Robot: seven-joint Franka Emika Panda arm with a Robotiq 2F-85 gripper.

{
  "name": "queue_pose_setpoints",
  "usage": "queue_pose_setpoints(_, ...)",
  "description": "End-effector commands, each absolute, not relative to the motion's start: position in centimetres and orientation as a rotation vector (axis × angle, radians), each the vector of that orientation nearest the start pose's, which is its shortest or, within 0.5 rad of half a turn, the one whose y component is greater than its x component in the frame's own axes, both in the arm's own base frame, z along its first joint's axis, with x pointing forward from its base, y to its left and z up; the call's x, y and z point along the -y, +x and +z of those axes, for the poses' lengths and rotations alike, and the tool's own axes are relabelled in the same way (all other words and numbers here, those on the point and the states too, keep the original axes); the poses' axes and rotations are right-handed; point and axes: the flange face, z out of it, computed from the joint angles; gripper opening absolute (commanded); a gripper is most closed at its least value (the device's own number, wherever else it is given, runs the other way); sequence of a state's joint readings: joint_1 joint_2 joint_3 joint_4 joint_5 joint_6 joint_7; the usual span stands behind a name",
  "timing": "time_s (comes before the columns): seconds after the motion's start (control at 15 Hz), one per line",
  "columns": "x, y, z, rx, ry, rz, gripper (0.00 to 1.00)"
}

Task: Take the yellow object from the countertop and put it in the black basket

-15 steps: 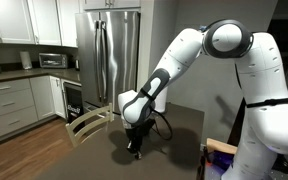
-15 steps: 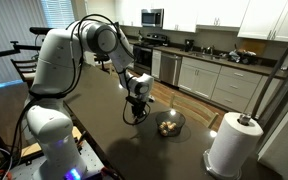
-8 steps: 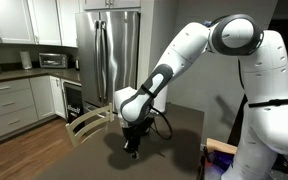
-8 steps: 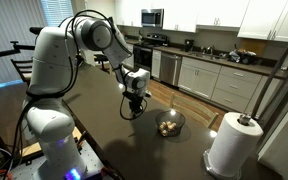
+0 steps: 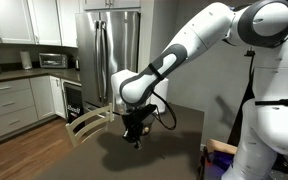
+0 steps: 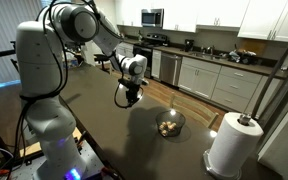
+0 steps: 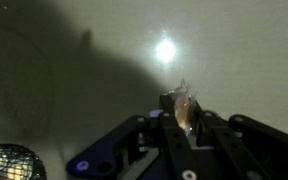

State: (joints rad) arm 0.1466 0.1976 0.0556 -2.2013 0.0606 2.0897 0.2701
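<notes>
I am working over one counter (image 6: pixel 109 140), a broad, dark, matte slab with straight edges, set in a kitchen. Pale cabinets (image 6: pixel 216 82) run along the far wall in an exterior view, and one steel fridge (image 5: pixel 106 50) stands behind the counter (image 5: pixel 179 150), with one wooden chair (image 5: pixel 89 125) at its edge. My one arm (image 5: pixel 184 50) reaches out over the dark surface and bends down at the wrist. One white paper-towel roll (image 6: pixel 234 145) stands upright near a corner. One black basket (image 6: pixel 170 124) sits on the counter near the roll and apart from the jaws. In the wrist view it shows only at the lower left edge (image 7: pixel 6 163), well off to the side. The jaws hang above the counter, not touching it, and they are closed around the one yellow object (image 7: pixel 185 104), a small pale lump pinched between the fingertips. It is too small to make out in either exterior view. A bright spot of light reflects off the counter (image 7: pixel 64 80) beyond it.
</notes>
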Motion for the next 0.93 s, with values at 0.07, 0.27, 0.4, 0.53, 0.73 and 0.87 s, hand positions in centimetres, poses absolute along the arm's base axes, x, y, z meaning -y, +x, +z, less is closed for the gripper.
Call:
queue_pose_setpoints(0.07,-6.1,52.6,34.0,-0.430,-3.102,0.489,0.09)
queue_pose_setpoints(0.27,-2.6,55.1,36.8,-0.584,-3.070,0.437,0.09)
queue_pose_setpoints(0.4,-0.7,56.5,37.6,-0.674,-3.056,0.398,0.09)
queue_pose_setpoints(0.53,0.7,57.3,37.8,-0.763,-3.041,0.391,0.09)
queue_pose_setpoints(0.73,1.9,57.8,37.3,-0.892,-3.013,0.417,0.09)
queue_pose_setpoints(0.87,2.7,58.0,36.8,-0.966,-2.990,0.442,0.09)
